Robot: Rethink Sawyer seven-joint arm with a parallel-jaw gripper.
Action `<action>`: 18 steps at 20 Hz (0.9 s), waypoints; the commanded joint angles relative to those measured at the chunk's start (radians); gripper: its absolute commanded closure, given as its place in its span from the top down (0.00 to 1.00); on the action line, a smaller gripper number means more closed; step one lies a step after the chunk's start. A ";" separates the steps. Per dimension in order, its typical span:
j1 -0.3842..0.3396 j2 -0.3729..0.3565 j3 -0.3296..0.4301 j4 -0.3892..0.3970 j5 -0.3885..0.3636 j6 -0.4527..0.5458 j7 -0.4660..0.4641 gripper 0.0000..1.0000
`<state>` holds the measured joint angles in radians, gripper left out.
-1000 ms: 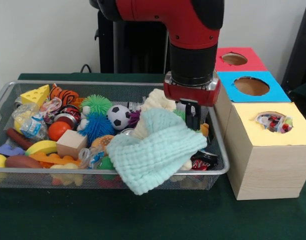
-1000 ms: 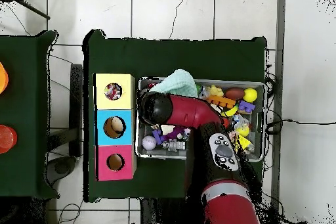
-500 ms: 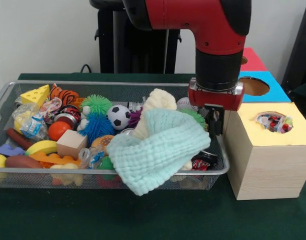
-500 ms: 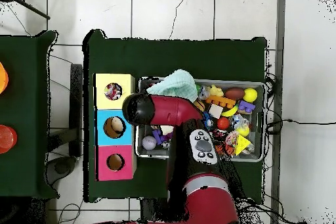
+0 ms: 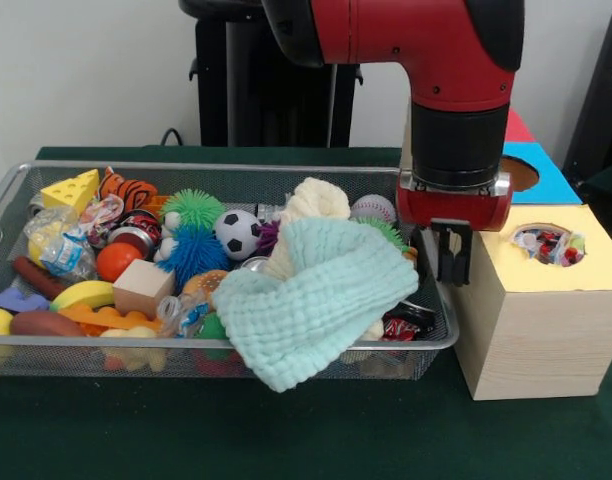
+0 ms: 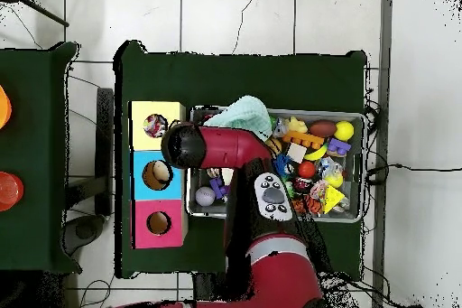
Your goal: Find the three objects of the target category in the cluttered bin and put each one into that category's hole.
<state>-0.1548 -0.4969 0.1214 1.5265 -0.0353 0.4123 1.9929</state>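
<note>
Toys under cloth (image 5: 316, 300), perhaps several.

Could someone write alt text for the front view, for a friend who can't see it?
A red and black robot arm hangs its gripper between a wire bin crammed with toys and a yellow-topped wooden box with a hole. A pale green cloth drapes over the bin's front edge.

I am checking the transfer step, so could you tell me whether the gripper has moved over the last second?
Yes. In the front view the gripper has travelled rightward, from above the mint cloth to the near edge of the yellow-topped box.
</note>
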 commanded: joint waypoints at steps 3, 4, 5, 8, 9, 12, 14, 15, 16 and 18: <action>-0.046 0.048 0.064 -0.082 -0.055 0.158 -0.071 0.00; -0.056 0.048 0.071 -0.079 -0.050 0.168 -0.070 0.00; -0.058 0.043 0.069 -0.068 -0.049 0.165 -0.060 0.00; -0.074 0.038 0.071 -0.053 -0.050 0.165 -0.053 0.00; -0.080 0.037 0.074 -0.051 -0.054 0.159 -0.057 0.00; -0.100 0.034 0.084 -0.042 -0.056 0.158 -0.065 0.00; -0.100 0.024 0.080 -0.031 -0.061 0.153 -0.060 0.00; -0.096 0.018 0.075 -0.027 -0.065 0.148 -0.054 0.00; -0.093 0.012 0.070 -0.023 -0.068 0.143 -0.049 0.00; -0.080 0.001 0.054 -0.017 -0.066 0.155 -0.027 1.00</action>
<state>-0.2299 -0.4945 0.1324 1.4837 -0.0521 0.4692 1.9929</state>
